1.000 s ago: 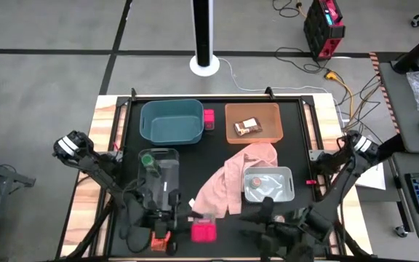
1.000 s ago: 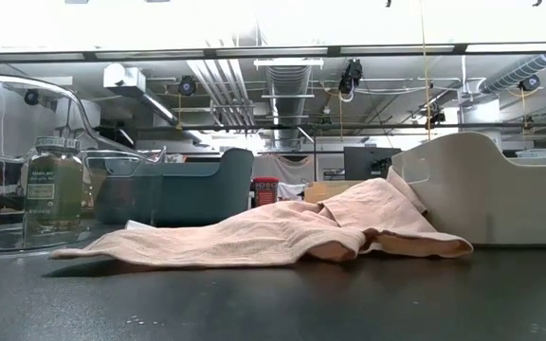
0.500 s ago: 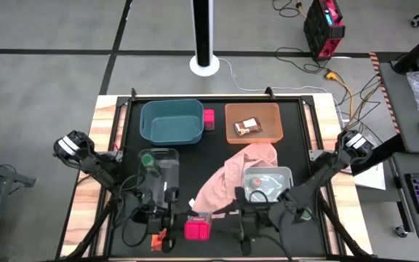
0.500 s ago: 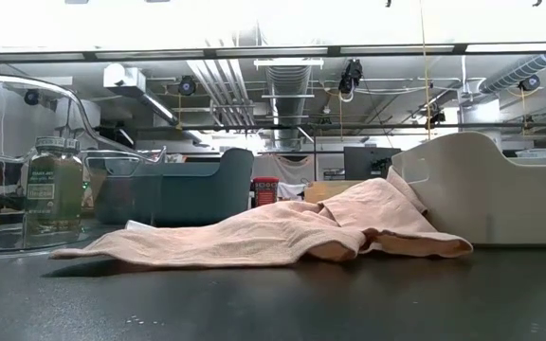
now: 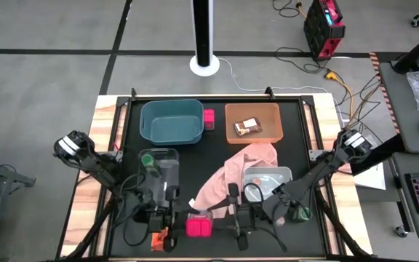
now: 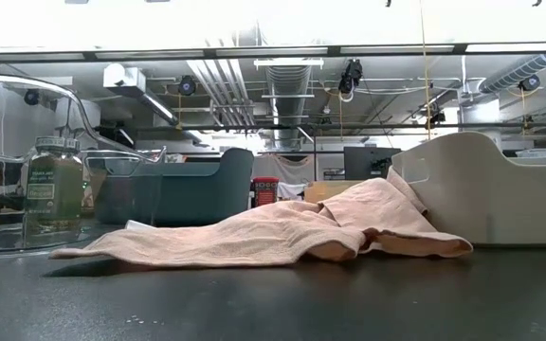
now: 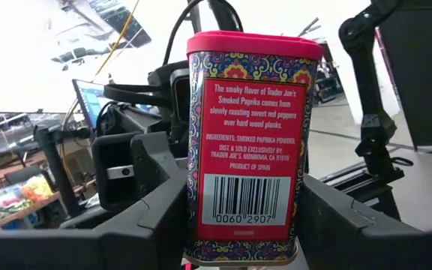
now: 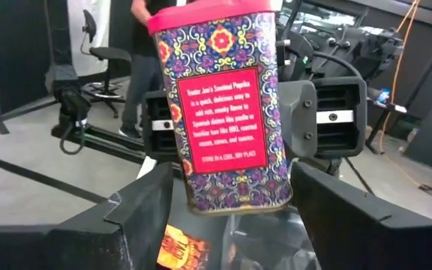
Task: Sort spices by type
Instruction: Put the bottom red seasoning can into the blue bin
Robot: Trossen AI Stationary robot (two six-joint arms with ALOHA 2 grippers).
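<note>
A pink-lidded patterned spice tin (image 5: pixel 198 227) is held up near the table's front edge. My left gripper (image 5: pixel 184 225) is shut on it from the left. My right gripper (image 5: pixel 215 223) is open, level, facing it from the right. Its fingers stand on either side of the tin (image 8: pixel 227 112); I see no touch. A green-lidded jar (image 5: pixel 149 161) stands in the clear bin (image 5: pixel 167 154). A pink box (image 5: pixel 209 118) sits beside the teal bin (image 5: pixel 171 121), and a brown packet (image 5: pixel 248 127) lies in the orange bin (image 5: pixel 271 113). An orange-red packet (image 5: pixel 158 240) lies under my left gripper. My left gripper pinches the tin's lower half (image 7: pixel 201 225) by its two narrow sides, between its two fingers. The fingers come about level from the table's left. The tin stands upright in the hold, lid up, barcode face toward the wrist, lifted clear of the table.
A pink cloth (image 5: pixel 231 182) lies crumpled at the table's middle, reaching the grey bin (image 5: pixel 286 175) on the right. The two arms meet close together at the front edge. The low view shows the cloth (image 6: pixel 282 232), the jar (image 6: pixel 53 185) and the grey bin (image 6: pixel 500 189).
My right gripper has swung from the front right toward the table's left, turning as it went, and now faces the tin with its fingers around it. The tin stays held up in my left gripper.
</note>
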